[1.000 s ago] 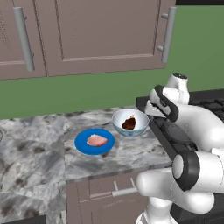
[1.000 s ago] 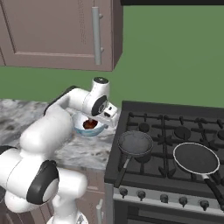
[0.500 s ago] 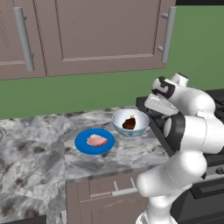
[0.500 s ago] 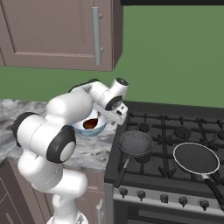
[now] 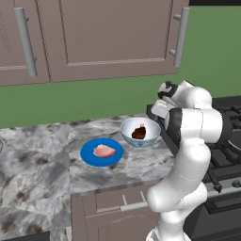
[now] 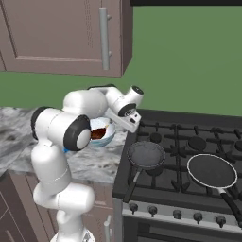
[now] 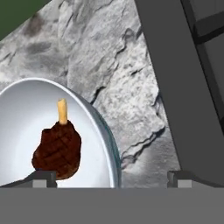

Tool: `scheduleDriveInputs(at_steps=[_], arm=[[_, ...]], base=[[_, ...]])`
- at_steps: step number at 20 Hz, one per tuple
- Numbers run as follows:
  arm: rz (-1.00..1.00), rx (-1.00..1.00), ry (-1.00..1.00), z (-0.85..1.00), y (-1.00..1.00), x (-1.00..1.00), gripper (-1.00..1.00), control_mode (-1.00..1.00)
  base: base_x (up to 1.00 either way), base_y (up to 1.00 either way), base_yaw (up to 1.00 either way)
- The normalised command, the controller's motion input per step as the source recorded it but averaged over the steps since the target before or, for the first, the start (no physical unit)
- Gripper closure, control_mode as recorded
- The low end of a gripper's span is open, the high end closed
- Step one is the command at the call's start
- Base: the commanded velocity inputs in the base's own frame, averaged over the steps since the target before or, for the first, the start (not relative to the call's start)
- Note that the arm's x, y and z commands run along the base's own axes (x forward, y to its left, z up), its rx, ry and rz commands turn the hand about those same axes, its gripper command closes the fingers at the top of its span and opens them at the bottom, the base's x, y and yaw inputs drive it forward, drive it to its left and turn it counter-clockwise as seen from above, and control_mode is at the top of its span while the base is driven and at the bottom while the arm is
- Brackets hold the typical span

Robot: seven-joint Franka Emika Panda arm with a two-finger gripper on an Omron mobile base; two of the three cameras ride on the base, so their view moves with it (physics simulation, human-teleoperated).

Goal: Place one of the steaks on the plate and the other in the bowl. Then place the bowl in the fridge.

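Observation:
The pale pink steak (image 5: pixel 104 151) lies on the blue plate (image 5: pixel 89 157) on the counter. The dark steak (image 5: pixel 139 133) sits in the bowl (image 5: pixel 127 128), right of the plate. My gripper (image 5: pixel 159 113) hangs open just above the bowl's right rim, by the stove edge. In the hand view the bowl (image 7: pixel 26 113) with the dark steak (image 7: pixel 57 151) is at the left, and the gripper (image 7: pixel 111 179) straddles the bowl's rim with nothing held. From the right, the gripper (image 6: pixel 131 124) is over the bowl's right rim. The fridge is out of view.
A black stove (image 6: pixel 189 142) adjoins the counter on the right, carrying a small pan (image 6: pixel 145 154) and a larger pan (image 6: pixel 211 171). Brown wall cabinets (image 5: pixel 94 37) hang above the marble counter (image 5: pixel 37 169). The stove's edge (image 7: pixel 175 78) runs close to the bowl.
The hand has shifted right toward the stove edge while the arm folded up more upright. Jaws stayed open. The bowl, plate and steaks have not moved.

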Motion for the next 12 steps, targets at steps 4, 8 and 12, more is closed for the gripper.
scheduleDriveInputs(at_steps=[4, 8, 12], arm=[[0.01, 0.00, 0.00, -0.38, 0.00, 0.39, -1.00, -1.00], [0.04, 0.00, 0.00, -0.28, 0.04, 0.04, -1.00, -1.00], [0.04, 0.00, 0.00, -0.20, 0.20, 0.00, -1.00, -1.00]], base=[[0.00, 0.00, 0.00], [0.00, 0.00, 0.00], [0.00, 0.00, 0.00]])
